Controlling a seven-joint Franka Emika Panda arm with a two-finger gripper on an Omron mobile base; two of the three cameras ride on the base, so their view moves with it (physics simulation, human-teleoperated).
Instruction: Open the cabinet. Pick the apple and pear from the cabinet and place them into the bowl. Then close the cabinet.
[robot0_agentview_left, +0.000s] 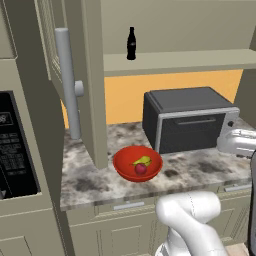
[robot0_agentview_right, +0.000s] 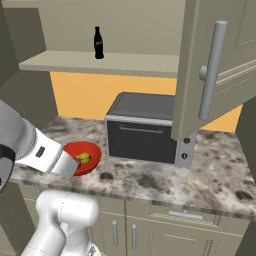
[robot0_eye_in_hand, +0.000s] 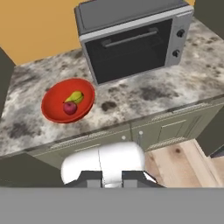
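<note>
White arm reaches rightward, hand looking down over the bowl.

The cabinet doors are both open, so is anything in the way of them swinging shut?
Nothing visible blocks them. The cabinet doors hang above the counter. The toaster oven sits below the shelf, and the bowl with the apple and pear is lower still. The cola bottle stands far back.

cabinet doors open; pear in the bowl; cola bottle on shelf.
</note>
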